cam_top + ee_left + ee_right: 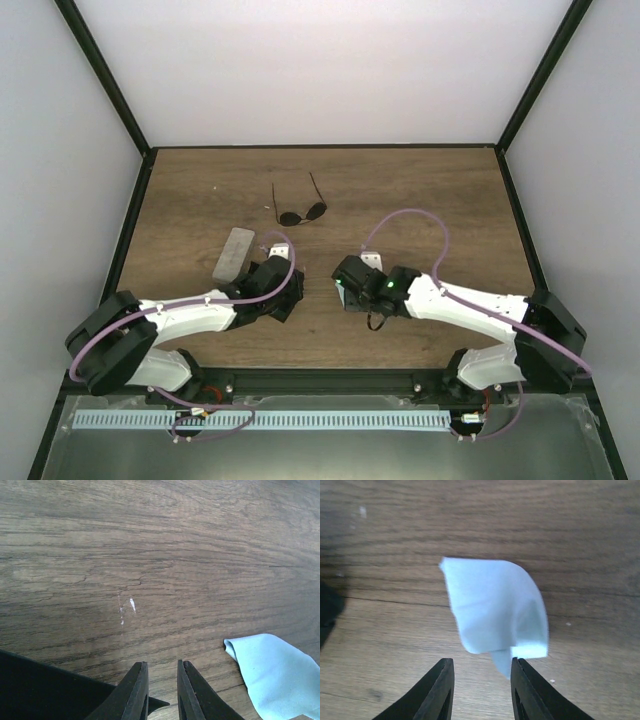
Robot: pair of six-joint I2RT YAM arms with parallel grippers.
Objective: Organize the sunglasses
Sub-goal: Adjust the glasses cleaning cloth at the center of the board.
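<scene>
Sunglasses (315, 210) well beyond all fingers (136, 690)

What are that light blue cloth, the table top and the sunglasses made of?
The light blue cloth looks like soft matte fabric, perhaps microfibre: it folds limply and curls at one corner. The table top shows brown wood grain with a matte finish, possibly laminate. The sunglasses seem thin dark wire, likely metal, with dark lenses.

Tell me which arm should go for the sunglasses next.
Left, probably. The sunglasses lie just beyond the left tool, which holds nothing, and the grey case lies beside that arm. The right tool hangs over the light blue cloth.
</scene>
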